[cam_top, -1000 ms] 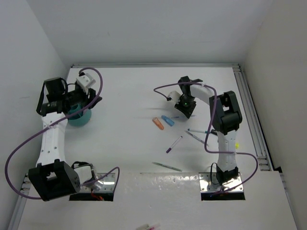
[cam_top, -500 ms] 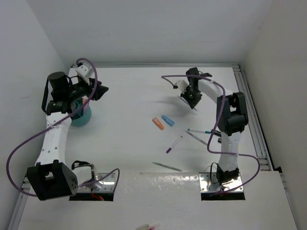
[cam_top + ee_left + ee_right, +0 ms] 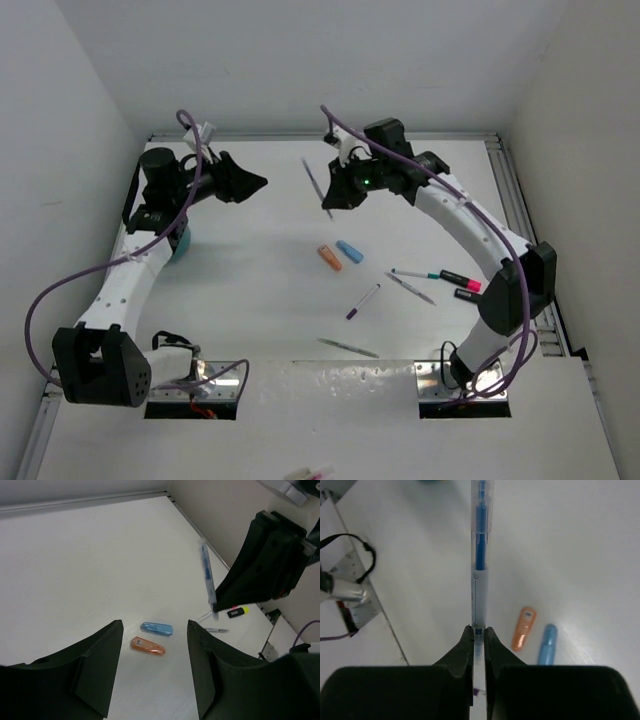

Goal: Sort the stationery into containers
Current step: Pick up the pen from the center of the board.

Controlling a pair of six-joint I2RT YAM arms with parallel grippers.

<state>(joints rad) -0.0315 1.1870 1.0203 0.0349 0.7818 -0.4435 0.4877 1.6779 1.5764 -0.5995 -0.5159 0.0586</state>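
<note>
Pen up in the air, cup off to the left.
The teal cup sits half hidden under the left arm. The left gripper hangs with its jaws parted and empty, facing right. The clear, blue-cored pen sticks straight out of the right gripper, whose jaws are clamped on its end. The left arm seems nearer the cup.

Nothing is legible; small print on the pen cannot be read.

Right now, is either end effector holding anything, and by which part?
The right end effector pinches the clear pen near one end; the left end effector is open, empty.
</note>
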